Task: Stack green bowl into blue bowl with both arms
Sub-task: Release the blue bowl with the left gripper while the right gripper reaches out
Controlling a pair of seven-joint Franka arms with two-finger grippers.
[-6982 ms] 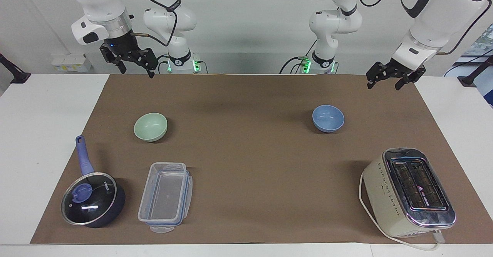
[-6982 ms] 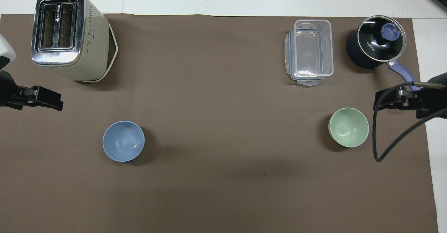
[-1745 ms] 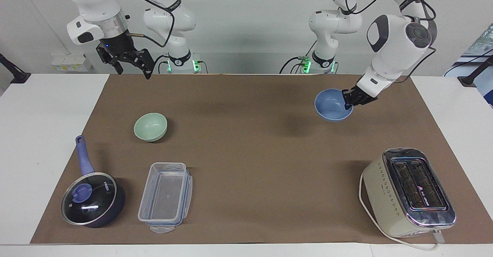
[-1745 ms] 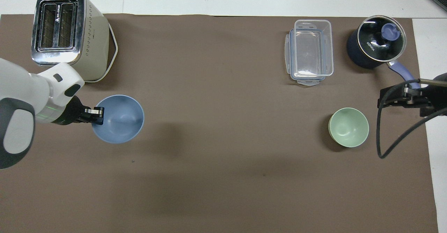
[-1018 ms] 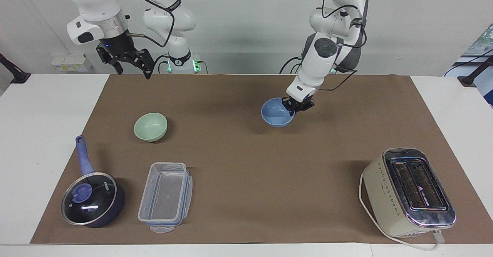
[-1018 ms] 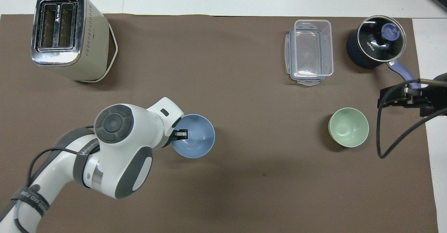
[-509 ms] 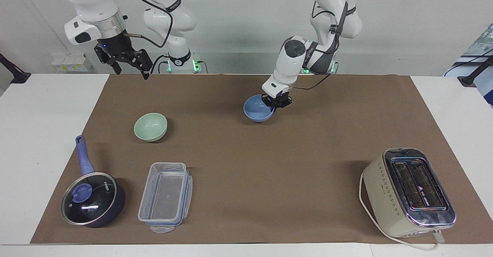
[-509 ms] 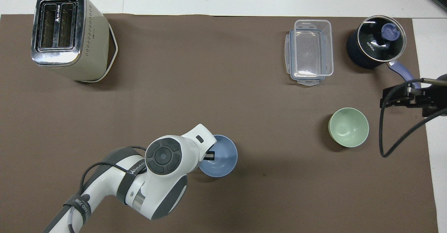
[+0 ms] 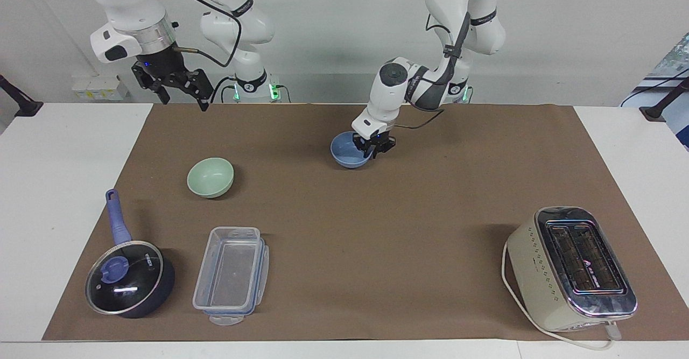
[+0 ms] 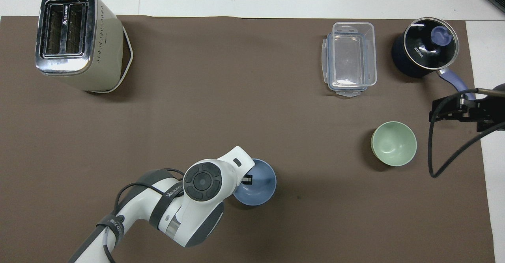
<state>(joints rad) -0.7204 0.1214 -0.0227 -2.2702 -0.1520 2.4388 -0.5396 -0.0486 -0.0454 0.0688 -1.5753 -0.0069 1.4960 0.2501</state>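
Observation:
The blue bowl [image 9: 347, 153] stands upright on the middle of the brown mat, close to the robots' edge. My left gripper [image 9: 371, 149] is letting go of its rim, on the side toward the left arm's end. Both show in the overhead view: the bowl [image 10: 260, 182] and the gripper [image 10: 246, 179]. The green bowl [image 9: 210, 176] stands alone on the mat toward the right arm's end [image 10: 393, 143]. My right gripper [image 9: 184, 102] waits open in the air over the mat's corner [image 10: 453, 113], apart from the green bowl.
A cream toaster [image 9: 570, 267] stands farthest from the robots at the left arm's end. A clear plastic container [image 9: 231, 275] and a dark lidded saucepan [image 9: 129, 278] with a blue handle stand farther from the robots than the green bowl.
The left gripper took the blue bowl by its rim, lifted it and carried it from the left arm's end to the mat's middle, lowering it. The right arm has barely moved.

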